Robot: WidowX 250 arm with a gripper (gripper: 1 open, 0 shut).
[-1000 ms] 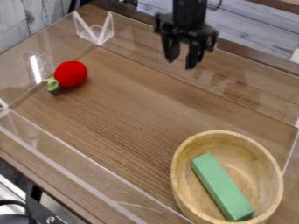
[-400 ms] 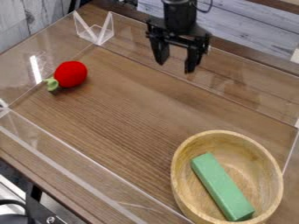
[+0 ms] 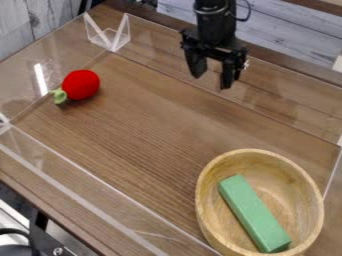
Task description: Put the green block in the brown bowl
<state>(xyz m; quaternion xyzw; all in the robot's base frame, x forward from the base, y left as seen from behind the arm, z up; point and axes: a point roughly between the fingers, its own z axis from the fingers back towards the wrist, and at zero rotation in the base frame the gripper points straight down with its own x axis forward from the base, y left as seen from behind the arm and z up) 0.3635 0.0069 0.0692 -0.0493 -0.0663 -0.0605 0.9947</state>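
Note:
The green block (image 3: 254, 213) is a flat matte green bar lying inside the brown bowl (image 3: 214, 180), a round tan wooden bowl at the front right. My gripper (image 3: 214, 72) hangs high over the back of the table, far from the bowl. Its black fingers (image 3: 195, 63) point down and stand apart, open, with nothing between them.
A round red fruit (image 3: 82, 84) with a green stem lies at the left. Clear plastic walls (image 3: 107, 32) fence the wooden table (image 3: 160, 140) on all sides. A low transparent front wall runs along the near edge.
The gripper's fingers spread wider, then it shifted slightly right at the back of the table. The block and bowl have not moved.

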